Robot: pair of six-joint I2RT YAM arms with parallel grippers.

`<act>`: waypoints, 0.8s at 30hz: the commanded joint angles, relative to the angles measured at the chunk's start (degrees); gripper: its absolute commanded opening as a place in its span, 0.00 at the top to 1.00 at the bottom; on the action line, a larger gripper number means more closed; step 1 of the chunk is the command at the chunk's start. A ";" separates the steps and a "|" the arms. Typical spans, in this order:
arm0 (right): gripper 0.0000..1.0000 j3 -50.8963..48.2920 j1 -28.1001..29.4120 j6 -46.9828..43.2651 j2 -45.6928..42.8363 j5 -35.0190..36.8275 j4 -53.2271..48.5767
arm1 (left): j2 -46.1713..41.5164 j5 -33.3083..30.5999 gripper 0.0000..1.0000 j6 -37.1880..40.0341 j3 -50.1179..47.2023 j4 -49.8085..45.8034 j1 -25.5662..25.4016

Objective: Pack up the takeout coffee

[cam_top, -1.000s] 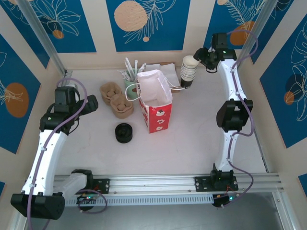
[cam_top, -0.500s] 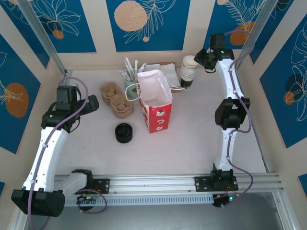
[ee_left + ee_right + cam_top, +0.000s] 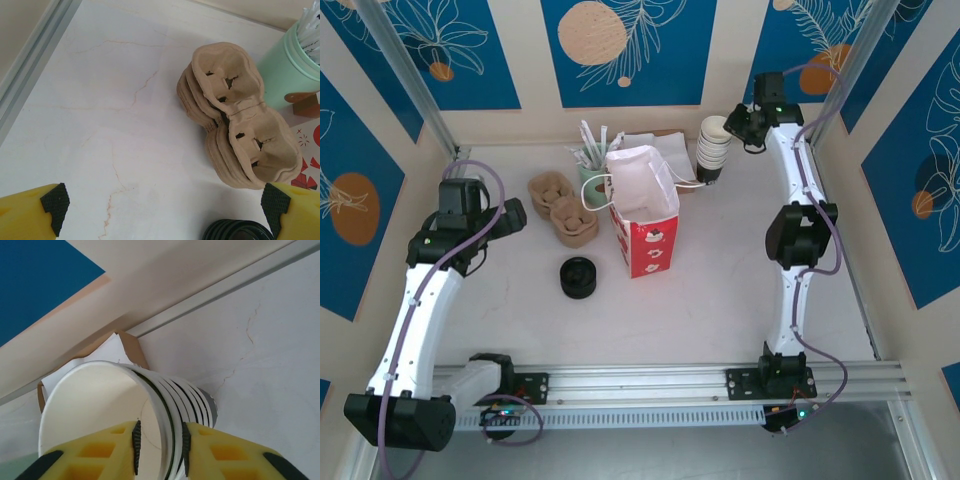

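— Well, the right pincer (image 3: 160, 445)?
— Nearly together astride the rim of the stack of white cups (image 3: 90, 400). Whether it grips, I cannot tell.
— Left pincer (image 3: 165, 200)?
— Spread wide above the surface (image 3: 100, 100), near the cardboard carriers (image 3: 235, 115).
— The takeout coffee?
— Cannot tell where.

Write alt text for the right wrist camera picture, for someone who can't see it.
The right claw straddles the rim of the top cup in a stack of white cups, one yellow finger inside and one outside. Behind the stack are white paper and brown cardboard, the pale marbled table and a blue wall panel.
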 commanded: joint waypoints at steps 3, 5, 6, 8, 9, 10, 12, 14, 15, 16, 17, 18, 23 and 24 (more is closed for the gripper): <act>0.84 2.69 0.53 -0.33 0.86 -0.35 -0.40 | 0.07 -0.45 0.00 0.05 1.06 -0.27 -0.37; 0.85 3.21 0.61 -0.54 0.86 -0.11 -0.79 | 0.14 -0.37 0.00 0.05 1.00 -0.37 -0.37; 0.85 3.49 0.70 -0.71 0.86 0.07 -0.95 | 0.17 -0.37 0.00 0.03 0.93 -0.46 -0.36; 0.87 4.11 0.91 -1.32 0.90 0.42 -1.33 | 0.26 -0.20 0.00 -0.03 0.74 -0.55 -0.33; 0.87 4.23 0.96 -1.46 0.86 0.53 -1.47 | 0.29 -0.22 0.00 -0.06 0.71 -0.55 -0.37; 0.87 4.53 1.02 -1.62 0.85 0.64 -1.68 | 0.24 -0.11 0.00 -0.07 0.64 -0.55 -0.37; 0.85 4.89 1.05 -1.82 0.88 0.80 -2.02 | 0.24 0.05 0.00 -0.21 0.42 -0.56 -0.34; 0.85 5.24 1.05 -1.89 0.86 0.72 -2.33 | 0.24 0.14 0.00 -0.23 0.39 -0.62 -0.37; 0.86 5.40 1.05 -1.91 0.86 0.64 -2.29 | 0.25 0.16 0.00 -0.23 0.48 -0.57 -0.37; 0.87 5.56 1.04 -1.93 0.83 0.62 -2.38 | 0.25 0.13 0.00 -0.23 0.47 -0.64 -0.34; 0.88 5.68 1.05 -2.03 0.89 0.63 -2.55 | 0.31 0.12 0.00 -0.19 0.56 -0.64 -0.37; 0.89 5.88 1.05 -2.08 0.89 0.64 -2.64 | 0.38 0.16 0.00 -0.18 0.67 -0.69 -0.36; 0.93 8.24 1.05 -2.26 0.69 0.71 -4.30 | 0.48 0.32 0.00 -0.23 1.49 -1.32 -0.37; 0.94 8.88 1.05 -2.25 0.65 0.71 -4.76 | 0.50 0.40 0.00 -0.21 1.68 -1.47 -0.36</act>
